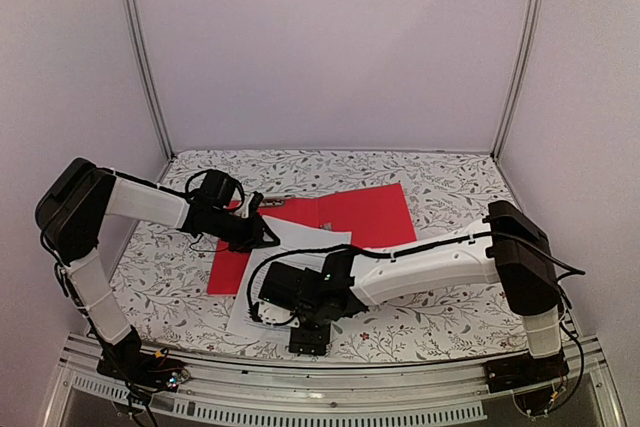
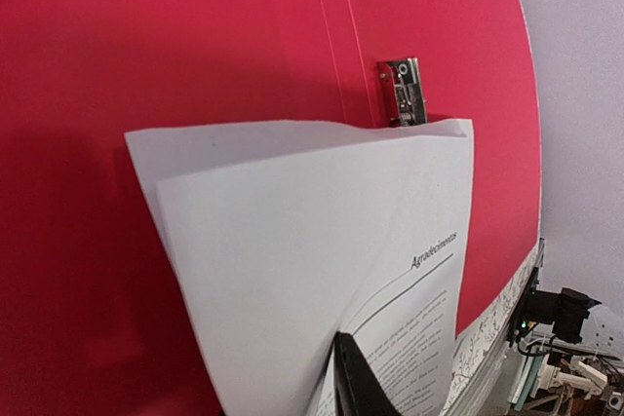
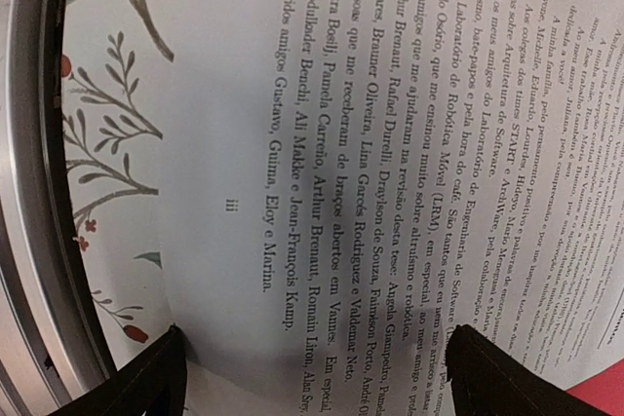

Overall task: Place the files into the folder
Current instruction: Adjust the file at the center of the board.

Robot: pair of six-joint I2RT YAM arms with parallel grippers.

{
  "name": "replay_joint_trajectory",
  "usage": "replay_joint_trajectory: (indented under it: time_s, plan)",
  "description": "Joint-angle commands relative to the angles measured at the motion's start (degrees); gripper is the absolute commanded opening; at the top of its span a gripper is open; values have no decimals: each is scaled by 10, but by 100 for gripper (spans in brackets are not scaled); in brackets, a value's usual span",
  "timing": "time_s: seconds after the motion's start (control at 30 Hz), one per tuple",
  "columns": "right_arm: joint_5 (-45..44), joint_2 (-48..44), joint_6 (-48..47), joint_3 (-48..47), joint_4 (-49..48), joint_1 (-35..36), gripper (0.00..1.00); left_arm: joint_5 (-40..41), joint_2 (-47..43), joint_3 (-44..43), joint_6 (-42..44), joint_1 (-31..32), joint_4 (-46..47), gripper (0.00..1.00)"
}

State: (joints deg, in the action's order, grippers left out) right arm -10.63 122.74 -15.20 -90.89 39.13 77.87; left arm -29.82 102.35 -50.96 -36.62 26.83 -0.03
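The red folder (image 1: 370,215) lies open and flat on the table (image 1: 450,172) with the flower pattern. The files (image 1: 305,245) are white sheets with small black print. They lie partly on the folder and partly on the table, and their far edge comes up to the shiny clip (image 2: 405,92). The left gripper (image 1: 265,232) is at the far left corner of the sheets, where the paper curls up. Only one dark fingertip (image 2: 356,377) shows, so I cannot tell if it pinches the paper. The right gripper (image 3: 317,372) hangs low over the near part of the sheets. Its fingers are spread wide and hold nothing.
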Motion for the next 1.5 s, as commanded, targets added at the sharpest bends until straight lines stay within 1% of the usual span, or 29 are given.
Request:
replay_joint_trajectory:
  time_s: [0.0, 0.23, 0.63, 0.9, 1.07, 1.2, 1.3, 1.4, 1.47]
  plan:
    - [-31, 21, 6, -10, 17, 4, 93, -5, -10, -1, 5, -5, -9, 18]
    - [-43, 21, 10, -12, 22, 2, 93, -5, -11, 0, 6, -5, -9, 19]
    - [-34, 1, 14, -2, 31, 1, 95, 0, -11, 1, 7, -5, -9, 21]
    - [21, -29, 33, 18, 4, 0, 99, 8, -13, 2, 4, -5, -10, 26]
    - [39, -29, 47, 6, -13, 2, 99, 10, -16, 2, 3, -6, -10, 30]
    - [41, -19, 57, -11, -20, 4, 99, 9, -17, 2, 4, -6, -9, 34]
    - [35, -7, 60, -26, -21, 4, 99, 7, -18, 1, 4, -5, -10, 40]
    - [25, 8, 61, -40, -17, 4, 99, 6, -19, 0, 7, -5, -12, 48]
    - [22, 17, 57, -49, -11, 4, 99, 6, -19, -2, 9, -5, -15, 49]
